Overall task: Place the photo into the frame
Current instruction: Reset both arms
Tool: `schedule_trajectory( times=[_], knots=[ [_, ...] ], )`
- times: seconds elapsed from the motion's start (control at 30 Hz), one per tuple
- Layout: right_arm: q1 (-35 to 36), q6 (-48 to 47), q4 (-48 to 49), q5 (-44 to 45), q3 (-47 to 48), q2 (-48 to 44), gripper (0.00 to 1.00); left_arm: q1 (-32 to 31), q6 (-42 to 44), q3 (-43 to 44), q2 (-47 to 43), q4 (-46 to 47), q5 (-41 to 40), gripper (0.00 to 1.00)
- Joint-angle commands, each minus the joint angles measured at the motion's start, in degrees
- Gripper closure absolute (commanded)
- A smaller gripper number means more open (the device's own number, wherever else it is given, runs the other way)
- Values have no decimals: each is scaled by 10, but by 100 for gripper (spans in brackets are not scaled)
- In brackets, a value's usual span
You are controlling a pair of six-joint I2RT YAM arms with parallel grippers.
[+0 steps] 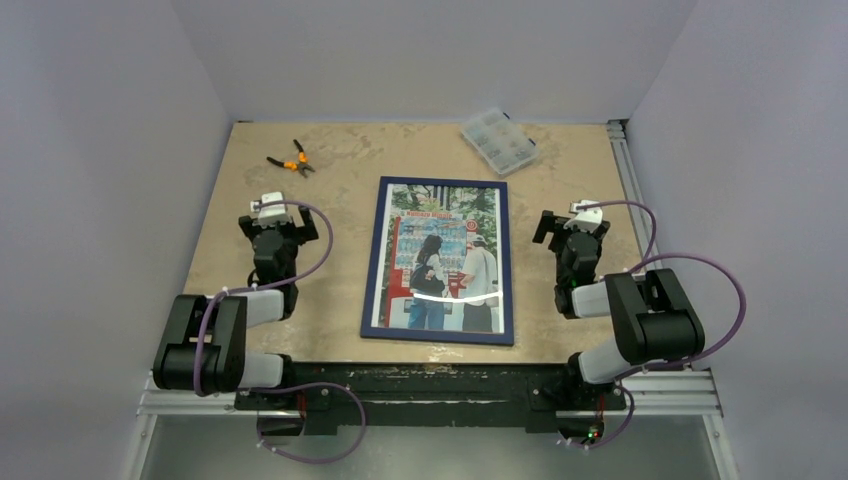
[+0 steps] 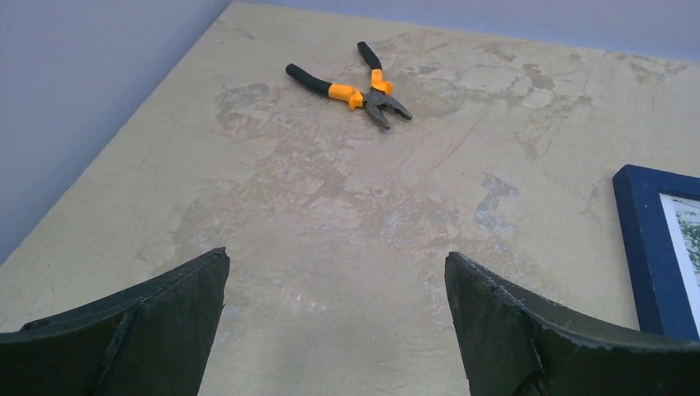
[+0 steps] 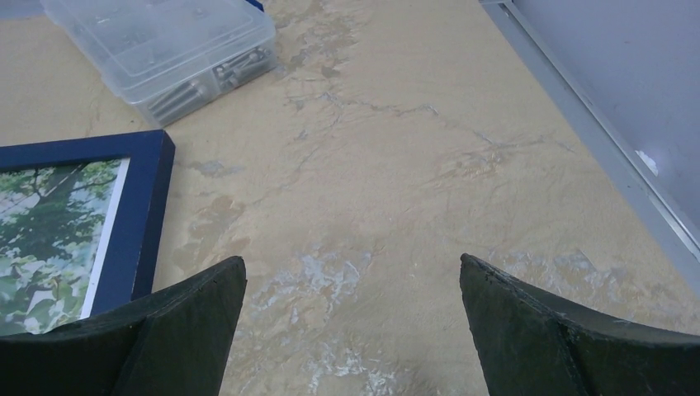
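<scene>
Room: plain pale grey walls (image 1: 420, 60) close in the table on three sides.
Surface: a table (image 1: 330, 290) with a matte beige top, mottled with whitish and tan patches and fine vein lines like stone; it looks flat and hard.
Edge: a silver metal rail (image 1: 628, 180) runs along the right side of the table, and another crosses the near edge under the arm bases.
Frame (image 1: 446, 182): it lies flat mid-table between the two arms, dark blue face up, with thin square-cut rails and a tall rectangular shape.
Photo (image 1: 445, 260): a glossy print that shows inside the blue border, with two people, red-and-white machines and green trees; a white glare streak crosses its lower part.
Pliers (image 1: 291, 160): they lie at the far left with handles apart, black grips with orange collars and grey metal jaws.
Box (image 1: 498, 141): a clear plastic lidded case at the far right, rectangular with rounded corners, and thin metal parts show through its side.
Left gripper (image 2: 337, 256): its dark, rough-edged fingers are spread wide over bare table left of the frame and hold nothing.
Right gripper (image 3: 352, 259): its fingers are spread wide too, right of the frame's far corner, and nothing is between them.
</scene>
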Motion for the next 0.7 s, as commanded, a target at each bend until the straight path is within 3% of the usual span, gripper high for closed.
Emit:
schedule_trajectory(
  times=[0.0, 0.47, 0.67],
  knots=[
    [0, 0, 23, 18, 8, -2, 1, -2, 13, 12, -5, -27, 26, 0],
    [1, -1, 25, 18, 8, -2, 1, -3, 19, 17, -4, -33, 31, 0],
    [1, -1, 25, 18, 8, -2, 1, -3, 35, 22, -6, -45, 81, 0]
  ],
)
